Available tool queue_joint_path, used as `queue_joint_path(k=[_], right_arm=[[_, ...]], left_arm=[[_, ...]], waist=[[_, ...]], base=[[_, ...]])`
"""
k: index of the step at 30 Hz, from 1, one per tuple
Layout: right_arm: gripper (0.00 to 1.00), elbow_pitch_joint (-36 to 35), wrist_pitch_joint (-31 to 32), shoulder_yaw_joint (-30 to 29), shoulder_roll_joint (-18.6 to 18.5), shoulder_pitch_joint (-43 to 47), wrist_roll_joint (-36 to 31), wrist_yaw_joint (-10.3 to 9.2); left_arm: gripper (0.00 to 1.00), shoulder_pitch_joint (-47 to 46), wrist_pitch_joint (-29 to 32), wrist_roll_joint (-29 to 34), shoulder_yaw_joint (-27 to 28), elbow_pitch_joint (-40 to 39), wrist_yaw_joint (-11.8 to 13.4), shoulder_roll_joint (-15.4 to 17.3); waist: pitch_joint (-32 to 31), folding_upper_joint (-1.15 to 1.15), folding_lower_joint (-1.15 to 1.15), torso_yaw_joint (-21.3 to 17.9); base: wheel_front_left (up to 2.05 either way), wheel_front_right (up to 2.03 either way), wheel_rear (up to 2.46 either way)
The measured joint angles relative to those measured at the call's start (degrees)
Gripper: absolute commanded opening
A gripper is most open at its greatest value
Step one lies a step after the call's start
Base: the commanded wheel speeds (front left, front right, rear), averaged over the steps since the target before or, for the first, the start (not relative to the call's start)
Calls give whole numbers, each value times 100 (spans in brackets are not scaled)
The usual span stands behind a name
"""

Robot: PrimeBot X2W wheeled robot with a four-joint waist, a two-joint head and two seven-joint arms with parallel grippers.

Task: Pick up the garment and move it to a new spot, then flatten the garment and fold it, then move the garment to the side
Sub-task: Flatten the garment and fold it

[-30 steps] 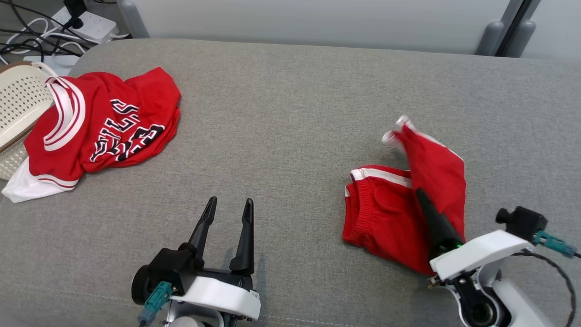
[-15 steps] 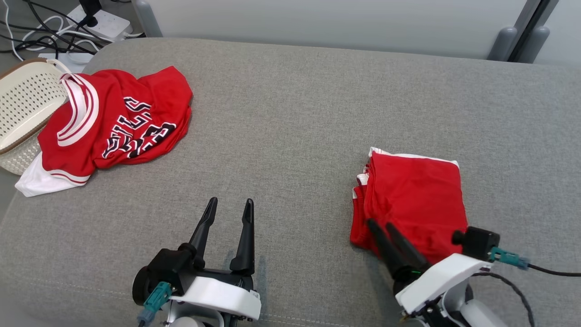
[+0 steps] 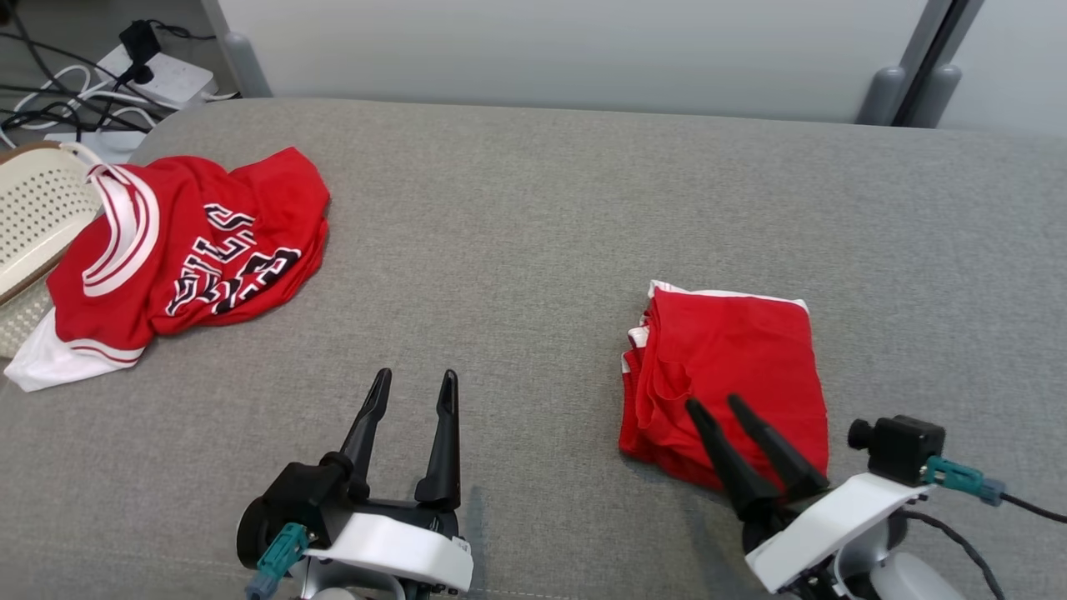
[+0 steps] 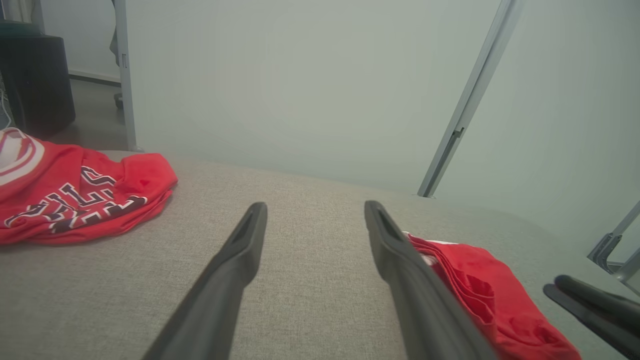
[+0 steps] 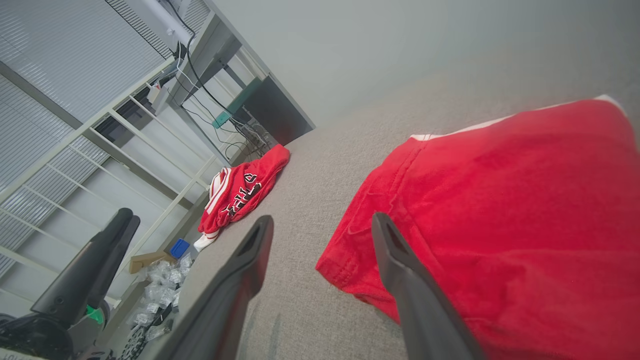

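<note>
Lying folded on grey cushion [image 3: 533, 208], red shorts [image 3: 733, 350], left hand [image 3: 417, 375] and right hand [image 3: 712, 402] spread empty, jersey [image 3: 192, 242] overlapping cream basket [image 3: 33, 208].

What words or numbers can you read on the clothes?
"LLS": black, white-edged letters on the crumpled red jersey; folds hide the start of the word.
Big black digits beside those letters: too crumpled to read.
No writing on the folded red shorts.
</note>
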Motion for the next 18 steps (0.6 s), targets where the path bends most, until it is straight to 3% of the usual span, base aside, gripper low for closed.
queue_joint_path(k=[18], right_arm=[[100,460,-683,-1229,-30,-7,-2199,0]], left_arm=[[100,103,0,177,283,-232,48,1]], waist=[[-356,0,0,-655]], base=[[0,0,0]])
